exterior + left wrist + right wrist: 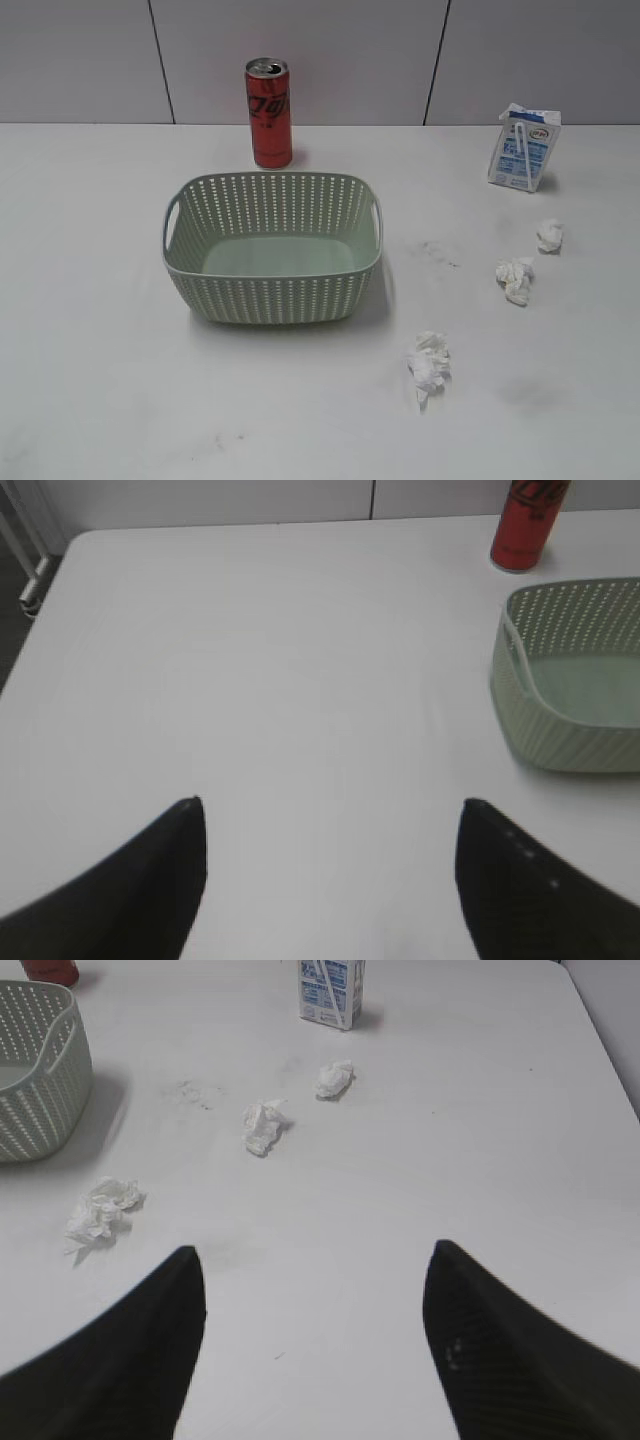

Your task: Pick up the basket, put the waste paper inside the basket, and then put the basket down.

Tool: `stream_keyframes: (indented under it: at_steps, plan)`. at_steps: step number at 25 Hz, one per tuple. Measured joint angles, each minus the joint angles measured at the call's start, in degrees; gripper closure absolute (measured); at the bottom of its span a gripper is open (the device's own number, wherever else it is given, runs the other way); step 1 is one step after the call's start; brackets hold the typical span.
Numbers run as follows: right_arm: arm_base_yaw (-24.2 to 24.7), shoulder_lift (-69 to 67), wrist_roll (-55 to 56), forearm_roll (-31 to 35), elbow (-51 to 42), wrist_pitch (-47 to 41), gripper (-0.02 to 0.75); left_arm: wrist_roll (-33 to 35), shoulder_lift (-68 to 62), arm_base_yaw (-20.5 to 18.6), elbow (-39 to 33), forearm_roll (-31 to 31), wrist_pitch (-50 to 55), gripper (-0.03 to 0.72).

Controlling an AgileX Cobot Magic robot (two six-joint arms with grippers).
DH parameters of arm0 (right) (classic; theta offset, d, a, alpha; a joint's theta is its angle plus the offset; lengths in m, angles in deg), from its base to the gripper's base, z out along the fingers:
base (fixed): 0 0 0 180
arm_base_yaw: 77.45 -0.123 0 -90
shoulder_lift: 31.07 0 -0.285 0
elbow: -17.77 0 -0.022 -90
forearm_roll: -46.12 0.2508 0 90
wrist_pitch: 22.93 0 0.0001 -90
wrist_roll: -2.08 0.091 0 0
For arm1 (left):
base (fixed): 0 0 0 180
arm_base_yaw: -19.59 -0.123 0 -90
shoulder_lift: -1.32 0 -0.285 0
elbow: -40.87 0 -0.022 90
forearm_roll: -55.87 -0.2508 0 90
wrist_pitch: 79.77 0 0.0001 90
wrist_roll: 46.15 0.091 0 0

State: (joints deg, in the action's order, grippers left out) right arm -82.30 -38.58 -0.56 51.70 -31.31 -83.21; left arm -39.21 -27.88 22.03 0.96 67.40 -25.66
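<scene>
The pale green slotted basket (272, 285) stands empty on the white table, left of centre; it also shows in the left wrist view (560, 735) and the right wrist view (40, 1080). Three white waste paper wads lie to its right: a near one (429, 364) (100, 1210), a middle one (515, 279) (263, 1126) and a far one (549, 235) (334, 1078). Neither gripper shows in the exterior view. My left gripper (330, 805) is open and empty over bare table left of the basket. My right gripper (315, 1250) is open and empty, nearer the camera than the wads.
A red can (268, 112) (525, 525) stands upright just behind the basket. A blue-and-white milk carton (523, 147) (330, 990) stands at the back right. The table's left edge (40, 620) and right edge (600, 1040) are in view.
</scene>
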Motion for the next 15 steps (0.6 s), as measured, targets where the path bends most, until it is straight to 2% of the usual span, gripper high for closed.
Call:
stream_keyframes:
  at_steps: [3,7,11,15]
  plan:
    - [0.0,0.0,0.0,0.0,0.0,0.0,0.220,0.0,-8.3,2.3,2.3,2.8,-3.8,0.118]
    - [0.0,0.0,0.0,0.0,0.0,0.1,0.220,0.0,-21.3,7.9,6.9,2.6,-5.7,0.118]
    - [0.0,0.0,0.0,0.0,0.0,0.1,0.220,0.0,-34.8,13.9,14.3,0.9,-6.0,0.118]
    - [0.0,0.0,0.1,0.0,0.0,0.2,0.220,-0.8,-49.0,17.0,23.5,0.5,-5.1,0.118]
